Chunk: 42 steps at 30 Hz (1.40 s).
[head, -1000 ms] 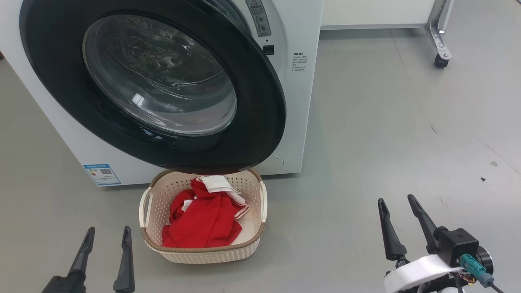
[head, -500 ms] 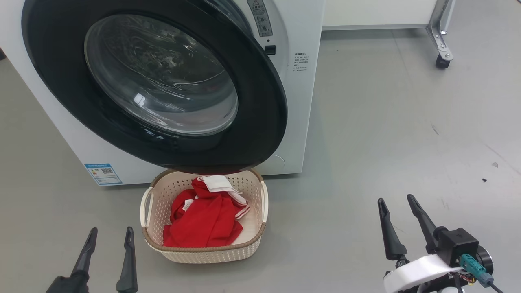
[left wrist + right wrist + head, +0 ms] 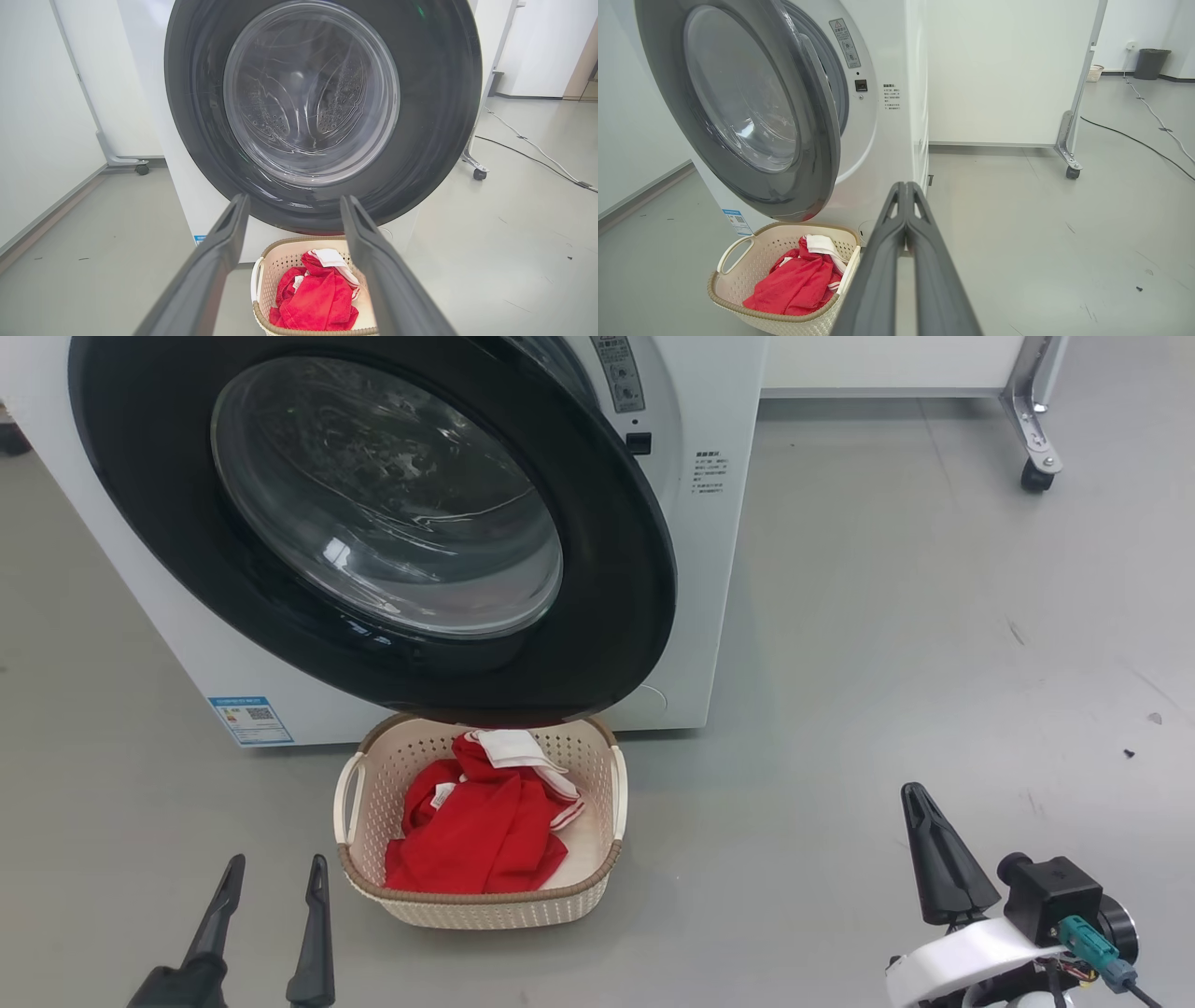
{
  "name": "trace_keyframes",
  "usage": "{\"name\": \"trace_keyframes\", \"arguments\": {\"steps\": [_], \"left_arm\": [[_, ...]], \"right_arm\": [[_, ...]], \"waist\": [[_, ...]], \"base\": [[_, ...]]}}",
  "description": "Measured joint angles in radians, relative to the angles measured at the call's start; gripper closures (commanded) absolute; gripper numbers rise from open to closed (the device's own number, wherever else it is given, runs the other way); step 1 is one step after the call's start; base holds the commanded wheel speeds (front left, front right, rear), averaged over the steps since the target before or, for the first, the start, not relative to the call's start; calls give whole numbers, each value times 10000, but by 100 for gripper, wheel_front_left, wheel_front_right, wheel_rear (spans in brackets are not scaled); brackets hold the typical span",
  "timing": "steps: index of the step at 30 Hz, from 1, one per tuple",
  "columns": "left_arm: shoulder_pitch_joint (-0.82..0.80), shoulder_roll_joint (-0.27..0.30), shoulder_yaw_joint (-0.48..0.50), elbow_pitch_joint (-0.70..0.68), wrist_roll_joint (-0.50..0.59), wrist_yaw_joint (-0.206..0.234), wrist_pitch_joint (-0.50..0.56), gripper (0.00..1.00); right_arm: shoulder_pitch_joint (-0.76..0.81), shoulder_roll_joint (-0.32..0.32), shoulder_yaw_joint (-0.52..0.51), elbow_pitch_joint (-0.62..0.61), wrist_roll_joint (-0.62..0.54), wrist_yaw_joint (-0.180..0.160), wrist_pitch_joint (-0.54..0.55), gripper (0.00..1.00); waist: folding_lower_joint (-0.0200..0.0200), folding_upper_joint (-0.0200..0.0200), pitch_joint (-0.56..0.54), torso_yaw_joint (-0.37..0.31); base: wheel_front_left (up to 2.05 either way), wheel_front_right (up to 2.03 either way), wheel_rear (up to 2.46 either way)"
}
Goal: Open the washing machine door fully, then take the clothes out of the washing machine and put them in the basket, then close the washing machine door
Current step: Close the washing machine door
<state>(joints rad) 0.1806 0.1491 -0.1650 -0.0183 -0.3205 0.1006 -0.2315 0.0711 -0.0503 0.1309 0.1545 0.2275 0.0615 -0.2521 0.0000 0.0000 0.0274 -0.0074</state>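
Red clothes (image 3: 481, 835) lie heaped in the basket (image 3: 485, 910). Basket sits on the floor (image 3: 887, 663), tight against the washing machine (image 3: 700, 579), under the lower edge of the washing machine door (image 3: 616, 541). Door ajar; gap at its latch side in the right wrist view. Left end effector (image 3: 276, 861) low left, fingers spread, holding nothing. Right end effector (image 3: 917, 795) low right, fingers pressed together, nothing between them. Both clear of the basket.

Grey floor (image 3: 887, 616), smooth with a few scuffs. The washing machine (image 3: 705, 579) stands on it, and the basket (image 3: 485, 910) sits just in front of its base. Off to the right a white panel's caster wheel (image 3: 1034, 476) rests on the floor, a cable (image 3: 1129, 138) trails beyond, and small dark specks (image 3: 1129, 753), maybe debris, lie apart.
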Motion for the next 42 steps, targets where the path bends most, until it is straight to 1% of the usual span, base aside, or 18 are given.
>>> {"name": "trace_keyframes", "arguments": {"steps": [2, 9, 18, 24, 34, 42], "left_arm": [[-78, -6, -38, 0, 2, 0, 0, 0], [-330, -35, -140, -71, 58, -2, -84, 0], [-639, -132, -290, -230, 82, -2, -88, 0], [-879, -339, -339, -261, 84, -6, -90, 0], [-1224, -470, -410, -282, 84, -90, -167, 0], [-1471, -640, -414, -272, 84, -111, -176, 0]], "right_arm": [[-19, -63, 8, -8, 0, 84, 0, 100], [-355, -211, 209, -4, -117, 226, 0, 100], [-1405, -512, 619, 69, -343, 430, 0, 100], [-2336, -715, 732, 257, -374, 510, 50, 100], [-3915, -825, 874, 963, -280, 539, 320, 100], [-4855, -989, 817, 1668, -146, 604, 443, 100]], "waist": [[0, 0, 46, 99], [0, 0, 205, 492], [0, 0, 574, 1257], [1, 0, 889, 1866], [0, 0, 1503, 2894], [0, 0, 2094, 3440]], "base": [[0, 0, 0], [0, 0, 0], [0, 0, 0], [0, 0, 0], [0, 0, 0], [0, 0, 0]]}}
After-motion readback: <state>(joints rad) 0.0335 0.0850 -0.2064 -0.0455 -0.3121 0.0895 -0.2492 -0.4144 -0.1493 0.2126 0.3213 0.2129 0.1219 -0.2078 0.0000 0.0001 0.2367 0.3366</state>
